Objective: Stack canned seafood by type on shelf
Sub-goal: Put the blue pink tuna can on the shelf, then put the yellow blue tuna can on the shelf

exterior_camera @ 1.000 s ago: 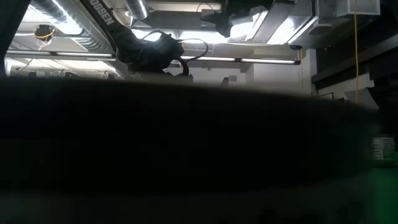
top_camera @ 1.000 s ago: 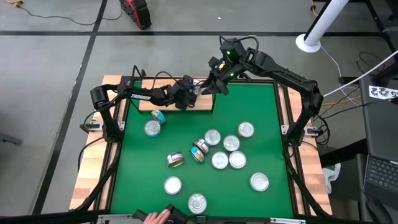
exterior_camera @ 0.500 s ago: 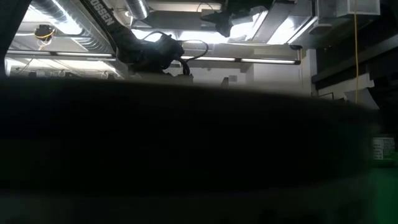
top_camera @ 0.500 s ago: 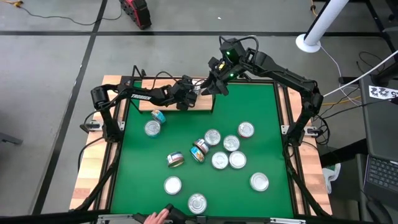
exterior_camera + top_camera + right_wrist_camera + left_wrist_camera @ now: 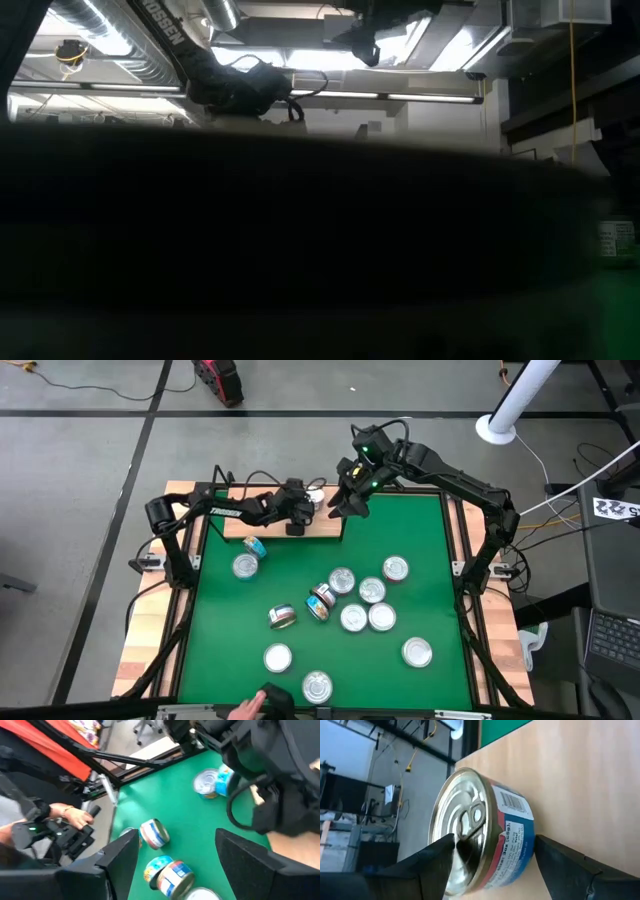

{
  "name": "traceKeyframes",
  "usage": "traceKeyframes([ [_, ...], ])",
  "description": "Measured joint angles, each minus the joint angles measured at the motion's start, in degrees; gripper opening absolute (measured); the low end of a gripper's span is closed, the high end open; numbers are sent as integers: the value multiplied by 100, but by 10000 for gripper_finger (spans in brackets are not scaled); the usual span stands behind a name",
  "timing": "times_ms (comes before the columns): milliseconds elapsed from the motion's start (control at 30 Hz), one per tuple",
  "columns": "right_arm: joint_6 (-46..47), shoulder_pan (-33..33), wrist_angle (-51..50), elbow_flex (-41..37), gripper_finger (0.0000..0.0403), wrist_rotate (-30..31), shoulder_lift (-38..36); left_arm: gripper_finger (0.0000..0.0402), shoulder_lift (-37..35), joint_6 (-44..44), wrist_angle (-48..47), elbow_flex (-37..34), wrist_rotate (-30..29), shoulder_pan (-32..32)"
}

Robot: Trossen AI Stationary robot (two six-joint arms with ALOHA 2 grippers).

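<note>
A blue-labelled tin (image 5: 490, 830) with a silver lid (image 5: 317, 496) stands on the light wooden shelf (image 5: 325, 528) at the mat's far edge. My left gripper (image 5: 492, 840) is open, one finger on either side of the tin's near part; I see no touch. My right gripper (image 5: 175, 870) hangs open and empty, high over the shelf's right end (image 5: 345, 505). Several more tins lie on the green mat (image 5: 420, 540), among them a blue one tipped on its side (image 5: 254, 546) and a cluster near the middle (image 5: 353, 618).
A person's hand (image 5: 245, 710) with a dark device is at the mat's near edge, and also shows in the right wrist view (image 5: 75, 817). Black frame bars run along the mat's sides. A dark shape close to the lens blocks most of the low view.
My left gripper has shifted a little toward the table's far edge over the shelf and rolled about its own line. The tin's silver lid now shows beside it on the shelf. My right arm has hardly moved.
</note>
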Motion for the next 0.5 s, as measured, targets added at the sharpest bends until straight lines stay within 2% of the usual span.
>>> traceKeyframes([
  [67,-89,0,-83,0,262,152,0,269,0,-2,58,-2,256,69],
  [233,-133,0,-245,0,262,408,2,269,0,-235,95,-2,1369,212],
  [433,-208,0,-365,-2,262,413,2,269,-42,-297,127,-4,1348,108],
  [500,-268,0,-479,-2,262,423,2,269,-109,-299,183,-6,1179,-20],
])
